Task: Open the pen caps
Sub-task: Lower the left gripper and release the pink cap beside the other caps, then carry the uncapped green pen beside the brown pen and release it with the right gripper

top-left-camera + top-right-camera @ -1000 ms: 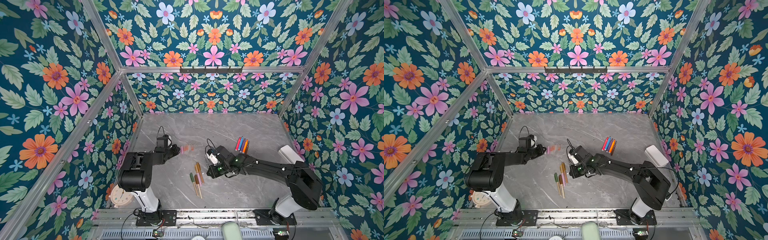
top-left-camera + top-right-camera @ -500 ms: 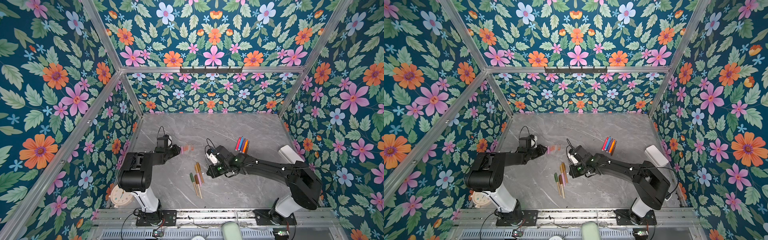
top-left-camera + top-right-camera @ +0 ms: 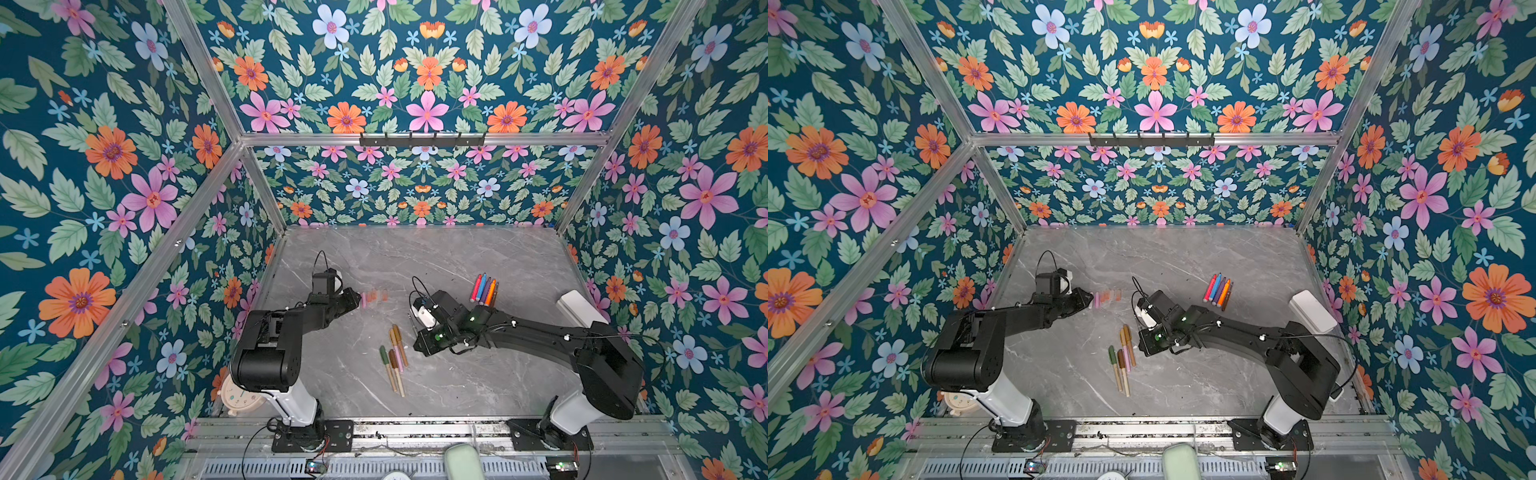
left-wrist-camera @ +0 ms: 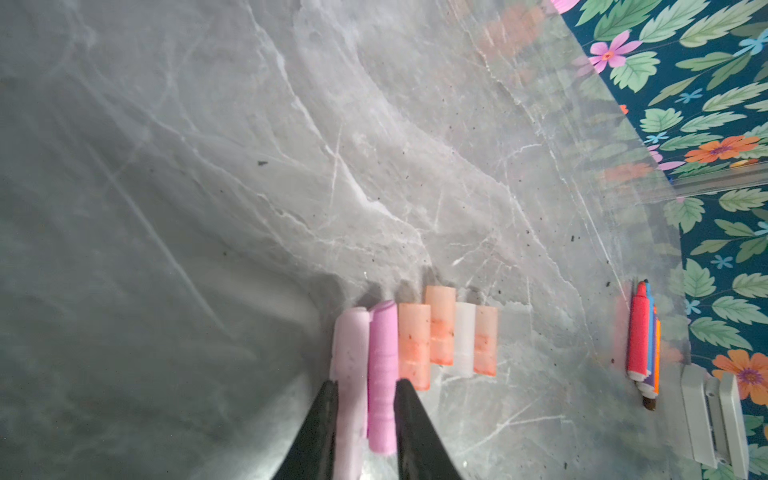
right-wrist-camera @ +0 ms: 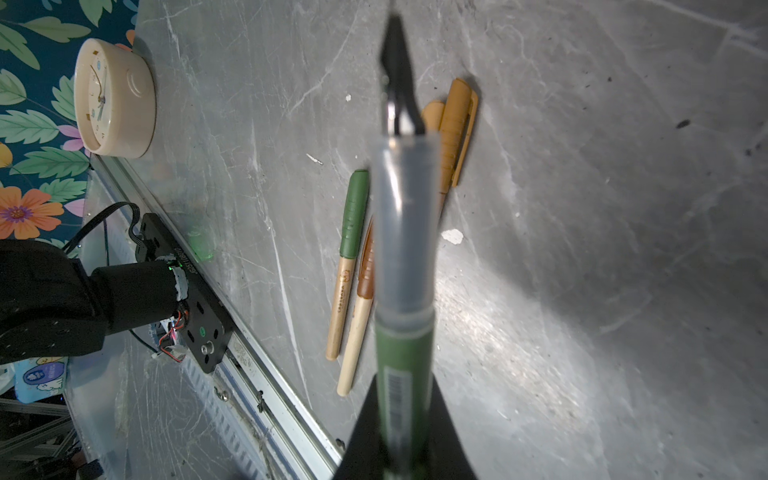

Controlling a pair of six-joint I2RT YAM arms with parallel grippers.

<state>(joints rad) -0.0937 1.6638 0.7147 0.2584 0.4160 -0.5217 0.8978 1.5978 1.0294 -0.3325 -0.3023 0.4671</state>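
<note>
**Left jaws astride two pink caps, right gripper clamped on a bare-tipped green pen**

Left wrist view: the left gripper (image 4: 365, 384) has its black fingers parted a little. The near ends of a pale pink plastic cap (image 4: 349, 353) and a brighter pink ribbed cap (image 4: 382, 365) lie between them on the grey marble-patterned table (image 4: 208, 166). These two start a tight row of six short pen caps (image 4: 440, 328); the other four are translucent orange and milky white. Well apart, near the floral wall (image 4: 706, 104), lies a bundle of bright markers (image 4: 640, 332), the red one uppermost. A white rectangular box (image 4: 706, 415) is just beside it.

Right wrist view: the right gripper (image 5: 403, 386) is clamped tight on an olive-green pen (image 5: 405, 353), held above the table. The pen's translucent grey front section and black tip are bare. Under it lie muted capped pens (image 5: 353, 216) with beige barrels: green-capped, brown-capped and mustard. A cream round alarm clock (image 5: 112, 97) sits by the metal rail (image 5: 266, 386).

Top views: in both top views the left gripper meets the left end of the cap row, left of centre. The right gripper hangs near the middle, just right of the muted capped pens. The bright markers lie farther back, right of it.
</note>
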